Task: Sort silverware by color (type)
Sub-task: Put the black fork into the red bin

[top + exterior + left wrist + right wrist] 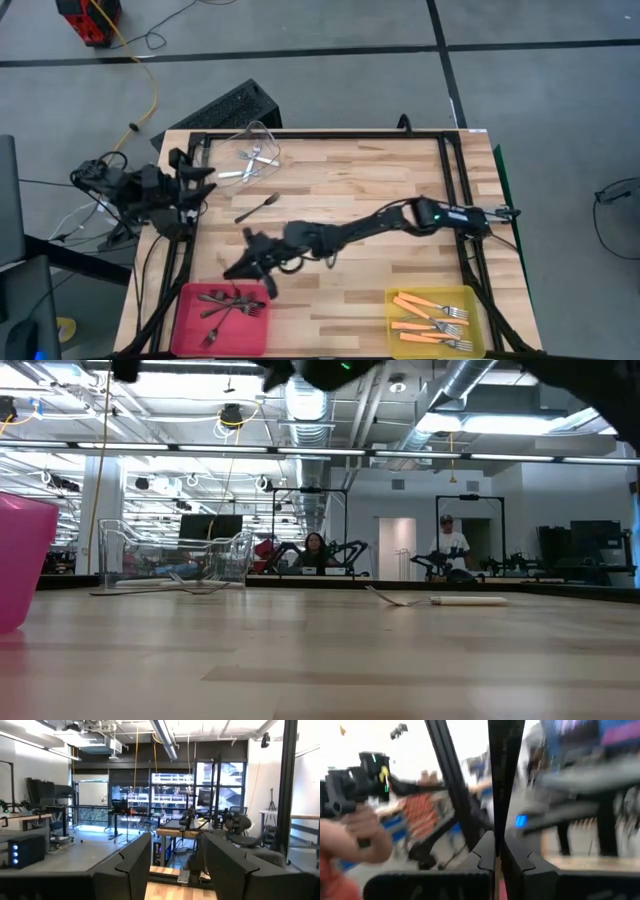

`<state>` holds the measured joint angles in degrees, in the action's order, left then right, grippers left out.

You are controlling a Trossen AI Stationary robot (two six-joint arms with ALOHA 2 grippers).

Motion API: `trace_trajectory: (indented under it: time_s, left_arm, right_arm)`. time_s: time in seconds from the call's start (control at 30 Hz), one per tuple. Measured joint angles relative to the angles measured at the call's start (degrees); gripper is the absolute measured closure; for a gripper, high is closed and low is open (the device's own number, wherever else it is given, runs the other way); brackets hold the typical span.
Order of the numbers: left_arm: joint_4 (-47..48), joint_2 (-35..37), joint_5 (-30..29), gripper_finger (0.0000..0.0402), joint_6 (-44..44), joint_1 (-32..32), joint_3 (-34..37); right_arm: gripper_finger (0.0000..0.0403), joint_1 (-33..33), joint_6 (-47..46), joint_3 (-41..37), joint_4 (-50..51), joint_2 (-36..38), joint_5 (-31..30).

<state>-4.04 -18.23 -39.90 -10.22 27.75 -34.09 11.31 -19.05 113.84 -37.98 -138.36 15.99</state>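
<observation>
Silverware: you're seeing dark forks (228, 302) lying jumbled in pink bin (190, 325), one dark fork (256, 208) lying diagonal mid-table, head toward clear bin (268, 135) w/ silver forks (250, 160). Left gripper (200, 180) is idling spread at table edge. Right gripper (258, 268) is holding a dark fork beside pink bin. Orange forks (428, 320) are pointing right in yellow bin (432, 293).

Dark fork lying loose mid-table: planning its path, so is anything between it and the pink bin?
Yes: the right gripper, holding another dark fork, and its arm stretch between the dark fork and the pink bin.
</observation>
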Motion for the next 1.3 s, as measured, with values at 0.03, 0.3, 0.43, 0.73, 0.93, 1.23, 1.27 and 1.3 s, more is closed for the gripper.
trace_trajectory:
  time_s: [0.03,0.3,0.43,0.73,0.93,1.23,1.27,1.3]
  left_arm:
    - [0.1,0.3,0.0,0.0237,0.0,0.0,0.0]
    - [-0.2,0.4,-1.3,0.0237,-0.3,0.0,0.0]
    - [-0.1,0.4,-1.4,0.0237,-0.3,0.0,0.0]
    - [0.4,0.4,-1.5,0.0237,-0.2,0.0,0.0]
    - [0.5,0.4,-1.5,0.0237,-0.1,0.0,0.0]
    - [0.8,0.3,-1.9,0.0237,-0.6,0.0,0.1]
    - [0.8,0.3,-2.0,0.0237,-0.8,0.0,0.1]
    - [0.8,0.3,-2.0,0.0237,-0.8,0.0,0.1]
  right_arm:
    - [0.0371,-0.1,-1.1,3.6,5.0,-1.3,1.3]
    - [0.0369,-1.9,-13.0,17.4,26.6,-6.5,12.1]
    - [0.0368,-2.5,-12.8,15.9,26.1,-6.5,11.5]
    - [0.0370,-2.2,-6.4,15.5,28.8,-6.4,11.3]
    - [0.0370,-2.1,-9.9,15.9,21.1,-12.0,16.1]
    - [0.0370,-3.6,-18.1,16.0,17.3,-17.5,17.5]
    - [0.0370,-3.7,-19.3,15.9,17.1,-17.7,18.1]
    - [0.0370,-3.9,-19.7,15.9,17.0,-17.8,18.3]
